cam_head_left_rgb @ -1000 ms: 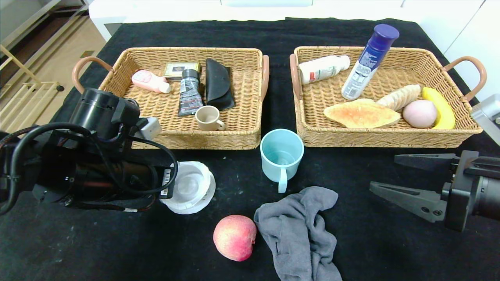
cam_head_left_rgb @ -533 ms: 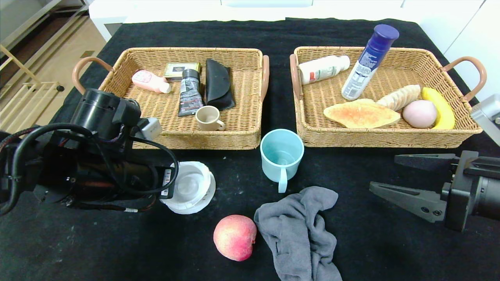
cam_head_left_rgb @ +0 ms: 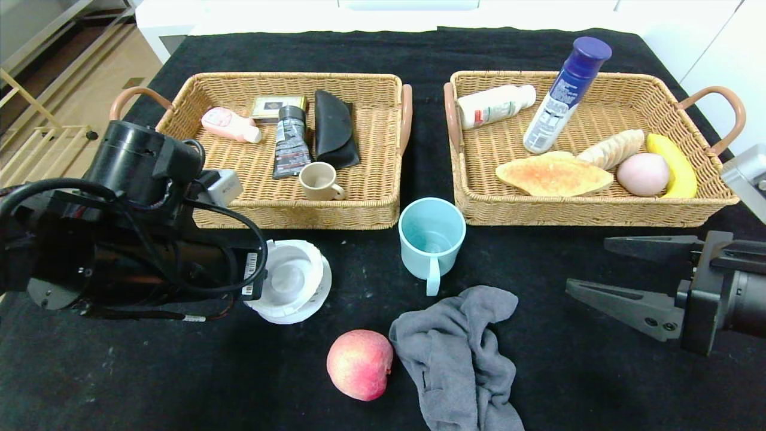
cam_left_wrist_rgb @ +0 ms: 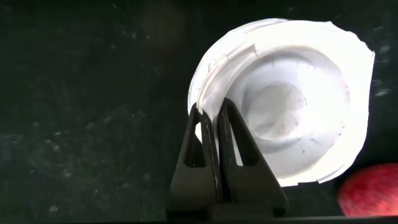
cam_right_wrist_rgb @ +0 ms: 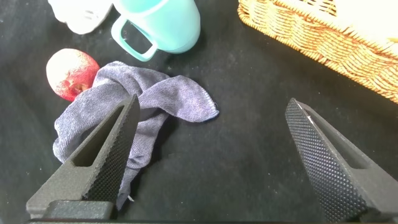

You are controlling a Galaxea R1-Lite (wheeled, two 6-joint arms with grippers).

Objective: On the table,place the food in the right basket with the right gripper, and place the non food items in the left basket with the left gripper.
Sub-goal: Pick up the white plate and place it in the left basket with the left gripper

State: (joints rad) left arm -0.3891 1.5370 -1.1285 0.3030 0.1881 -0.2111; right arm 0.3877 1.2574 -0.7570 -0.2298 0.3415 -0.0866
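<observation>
My left gripper (cam_left_wrist_rgb: pixel 210 113) is shut on the rim of a round white plastic dish (cam_head_left_rgb: pixel 294 280) (cam_left_wrist_rgb: pixel 292 106), in front of the left basket (cam_head_left_rgb: pixel 299 216); in the head view my arm hides the fingers. At the right my right gripper (cam_head_left_rgb: pixel 586 263) (cam_right_wrist_rgb: pixel 212 102) hovers open over the black table (cam_head_left_rgb: pixel 568 371) with nothing between its fingers. The red-pink peach (cam_head_left_rgb: pixel 359 364) (cam_right_wrist_rgb: pixel 71 73) lies near the front edge beside a grey cloth (cam_head_left_rgb: pixel 461 353). A striped croissant (cam_head_left_rgb: pixel 611 148) lies in the right basket (cam_head_left_rgb: pixel 598 214).
A light blue mug (cam_head_left_rgb: pixel 431 236) stands between the baskets' front corners. The left basket holds a pink bottle, small box, dark tube, black case and beige cup (cam_head_left_rgb: pixel 320 181). The right basket also holds two bottles, flat bread (cam_head_left_rgb: pixel 553 173), a pale pink ball and a banana.
My left arm has shifted slightly up and toward the left basket, and the white dish has moved a little with it. The right arm has not moved.
</observation>
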